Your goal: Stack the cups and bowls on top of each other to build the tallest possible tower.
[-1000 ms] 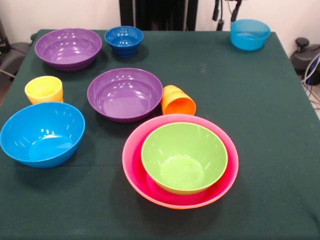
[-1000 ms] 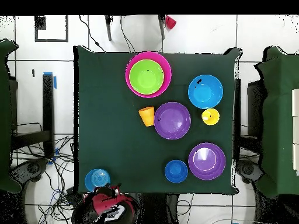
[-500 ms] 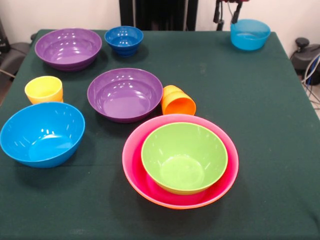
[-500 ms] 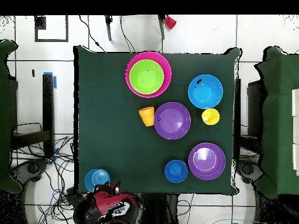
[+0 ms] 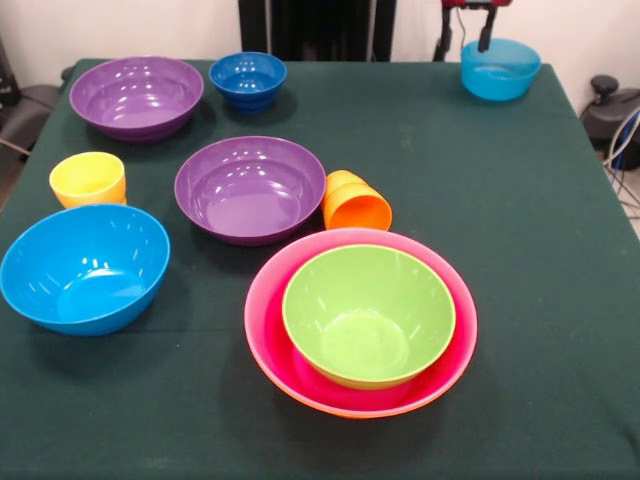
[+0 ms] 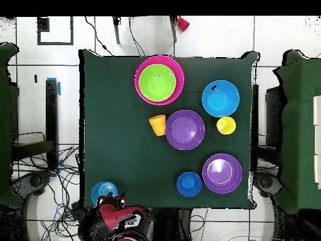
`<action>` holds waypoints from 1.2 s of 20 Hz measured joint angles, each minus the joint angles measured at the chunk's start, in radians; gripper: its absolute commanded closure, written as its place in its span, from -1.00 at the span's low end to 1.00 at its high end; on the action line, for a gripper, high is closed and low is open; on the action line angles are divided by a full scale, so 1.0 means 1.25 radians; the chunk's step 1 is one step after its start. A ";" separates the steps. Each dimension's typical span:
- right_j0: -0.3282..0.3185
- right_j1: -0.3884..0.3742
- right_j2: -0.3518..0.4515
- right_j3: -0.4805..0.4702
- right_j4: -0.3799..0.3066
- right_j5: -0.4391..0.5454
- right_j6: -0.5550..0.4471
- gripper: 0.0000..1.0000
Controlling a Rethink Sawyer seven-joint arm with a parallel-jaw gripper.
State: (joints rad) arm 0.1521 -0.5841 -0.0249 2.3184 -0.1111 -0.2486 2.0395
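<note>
Dark green table (image 5: 520, 250) seen from the front, set with glossy plastic bowls and cups. Near the front edge, the tower (image 5: 360, 320): a green bowl (image 5: 368, 312) nested inside a large pink bowl (image 5: 300, 370), with an orange rim showing underneath along the front. Just behind the tower, an orange cup (image 5: 354, 203) lying on its side, open mouth toward the tower, close beside a purple bowl (image 5: 250, 187) at mid table. At the left edge, a yellow cup (image 5: 88, 178) standing upright, mouth up, just behind a large blue bowl (image 5: 84, 266). At the far left corner, a second purple bowl (image 5: 136, 96), and next to it a small dark blue bowl (image 5: 248, 79). At the far right corner, well apart from all the rest, a light blue bowl (image 5: 500, 68).

Gripper (image 5: 465, 35) only partly in view at the top edge, two dark fingers hanging from a red body, just beside the light blue bowl's left rim. Fingers apart, nothing held between them.

From overhead, same layout: tower (image 6: 159, 79) near the top edge of the table (image 6: 113, 125), light blue bowl (image 6: 104, 192) at the bottom left corner, red and black arm just below it off the table edge.
</note>
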 measured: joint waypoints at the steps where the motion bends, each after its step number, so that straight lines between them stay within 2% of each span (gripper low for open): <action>1: -0.002 0.000 0.006 0.002 0.000 -0.008 0.014 -1.00; 9: -0.006 0.001 0.024 0.004 0.000 -0.039 0.059 -1.00; 14: -0.005 0.023 0.023 0.004 0.000 -0.058 0.067 -1.00; 24: 0.028 0.078 -0.016 0.003 0.000 -0.067 0.067 -1.00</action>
State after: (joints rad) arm 0.1871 -0.4868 -0.0446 2.3226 -0.1105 -0.3322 2.1229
